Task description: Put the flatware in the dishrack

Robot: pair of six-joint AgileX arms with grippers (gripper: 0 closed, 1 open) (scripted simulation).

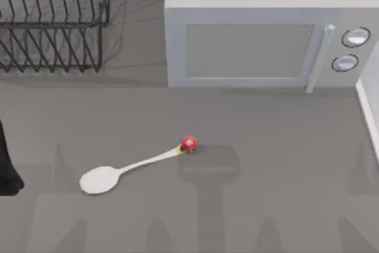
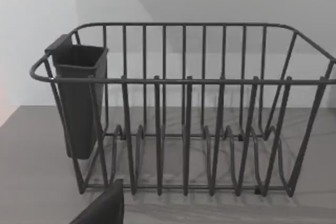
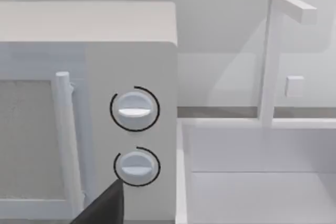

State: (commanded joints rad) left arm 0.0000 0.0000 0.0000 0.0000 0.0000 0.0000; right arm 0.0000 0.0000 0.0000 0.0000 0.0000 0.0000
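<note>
Neither gripper's finger state can be told as the spoon (image 1: pixel 127 167) lies untouched on the table (image 1: pixel 266 194), well apart from the dishrack (image 1: pixel 53 22), so reaching and grasping comes next.

The white spoon (image 1: pixel 121 170) lies flat on the table, well apart from the empty black dishrack (image 1: pixel 53 22).

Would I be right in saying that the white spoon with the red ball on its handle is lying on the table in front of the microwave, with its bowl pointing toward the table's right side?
Not quite. In the top view the spoon lies on the table in front of the microwave, but its bowl points toward the table's left side; the red ball end is the one nearer the right.
</note>
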